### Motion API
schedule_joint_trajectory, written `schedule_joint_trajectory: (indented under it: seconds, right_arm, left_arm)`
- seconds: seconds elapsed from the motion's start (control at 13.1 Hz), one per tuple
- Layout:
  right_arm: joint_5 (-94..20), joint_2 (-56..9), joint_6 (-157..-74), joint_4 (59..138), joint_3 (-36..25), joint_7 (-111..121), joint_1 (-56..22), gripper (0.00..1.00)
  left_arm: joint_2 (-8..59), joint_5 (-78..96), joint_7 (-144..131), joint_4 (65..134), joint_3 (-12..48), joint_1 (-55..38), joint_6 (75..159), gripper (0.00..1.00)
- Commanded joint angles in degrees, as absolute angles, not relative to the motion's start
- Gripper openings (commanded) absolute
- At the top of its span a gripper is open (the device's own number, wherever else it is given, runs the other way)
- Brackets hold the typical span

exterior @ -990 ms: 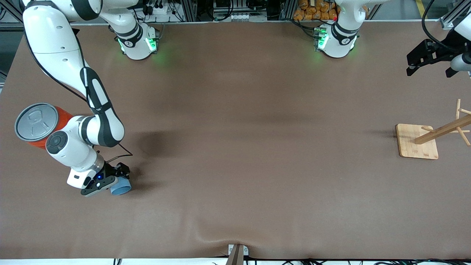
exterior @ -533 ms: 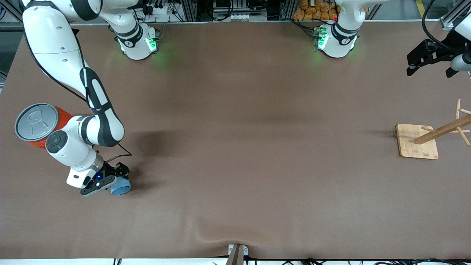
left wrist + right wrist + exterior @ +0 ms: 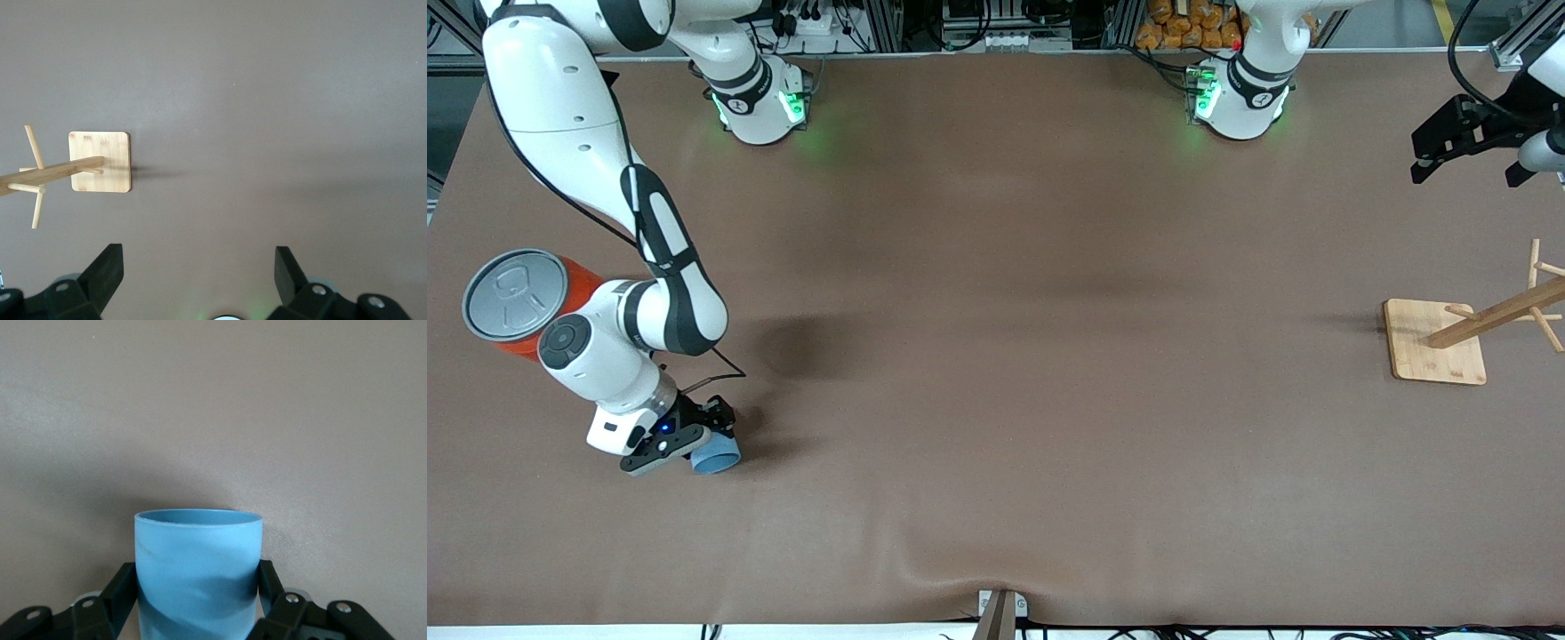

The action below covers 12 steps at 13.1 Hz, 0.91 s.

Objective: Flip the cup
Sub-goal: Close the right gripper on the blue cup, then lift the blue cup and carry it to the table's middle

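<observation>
The light-blue cup (image 3: 718, 460) is low at the table near the right arm's end, its length pointing away from the hand that holds it. My right gripper (image 3: 708, 444) is shut on the cup (image 3: 198, 563), with black fingers (image 3: 124, 588) pressed against both of its sides. In the right wrist view my right gripper (image 3: 198, 597) holds it partway along and the cup's open end shows farthest from the wrist. My left gripper (image 3: 1463, 142) waits open in the air at the left arm's end of the table; nothing lies between the jaws of my left gripper (image 3: 198, 268).
A large orange can (image 3: 516, 298) with a grey pull-tab top stands beside the right arm's elbow, farther from the front camera than the cup. A wooden peg rack on a square base (image 3: 1436, 342) stands near the left arm's end, and the same rack base (image 3: 100, 162) shows below the left wrist.
The right gripper's fingers have closed onto the cup, and the cup has shifted slightly toward the wrist. The left arm has not moved.
</observation>
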<state>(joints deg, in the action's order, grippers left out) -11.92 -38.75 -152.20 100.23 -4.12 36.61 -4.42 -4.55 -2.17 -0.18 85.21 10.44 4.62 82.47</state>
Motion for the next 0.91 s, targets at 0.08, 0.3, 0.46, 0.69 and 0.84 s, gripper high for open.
schedule_joint_trajectory:
  seconds: [0.08,0.3,0.46,0.69,0.84]
  right_arm:
    - [-12.5,-39.1,-154.2,101.1,-3.6,38.8,-3.8,0.32]
    - [-12.5,-39.1,-154.2,101.1,-3.6,39.8,-3.9,0.32]
    - [-12.4,-38.6,-153.1,100.6,-3.6,41.0,-4.6,0.27]
    - [-12.4,-37.1,-143.0,97.6,-3.5,41.2,-5.4,0.24]
    - [-12.3,-35.8,-133.8,93.9,-3.5,41.6,-5.7,0.24]
  left_arm:
    - [-5.4,-1.3,0.8,85.2,10.3,5.3,81.7,1.0]
    - [-5.4,-1.4,0.7,85.3,10.2,5.3,81.7,1.0]
    - [-5.3,-1.4,0.7,85.3,10.4,5.3,81.7,1.0]
    - [-5.3,-1.7,0.7,85.3,10.7,5.2,81.7,1.0]
    - [-5.3,-1.7,0.8,85.3,10.7,5.3,81.7,1.0]
